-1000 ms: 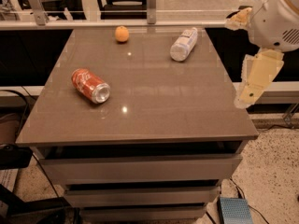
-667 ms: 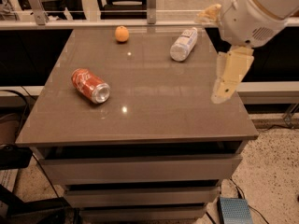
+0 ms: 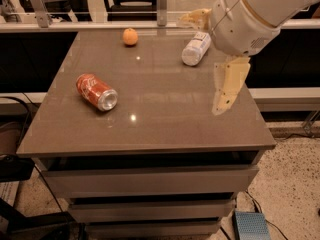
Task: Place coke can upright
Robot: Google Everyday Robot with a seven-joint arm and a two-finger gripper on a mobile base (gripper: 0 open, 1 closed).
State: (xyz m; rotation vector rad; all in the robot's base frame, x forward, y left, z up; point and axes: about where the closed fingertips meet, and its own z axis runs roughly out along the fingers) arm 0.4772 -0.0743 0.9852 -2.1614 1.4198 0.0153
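Observation:
The coke can (image 3: 96, 91) is red with white script and lies on its side on the left part of the brown table (image 3: 160, 129), its silver end facing front right. My gripper (image 3: 201, 64) hangs over the right side of the table, well to the right of the can and apart from it. It is open and empty, with one pale finger (image 3: 227, 84) pointing down and the other finger (image 3: 194, 19) reaching back left.
A clear plastic bottle (image 3: 196, 48) with a white label lies on its side at the back right, behind and to the left of my gripper. A small orange fruit (image 3: 130, 36) sits at the back middle. A rail and chairs stand behind the table. Drawers are below the top.
My arm has swung left, from beyond the table's right edge to over its right side, closer to the bottle. The can, bottle and fruit have not moved.

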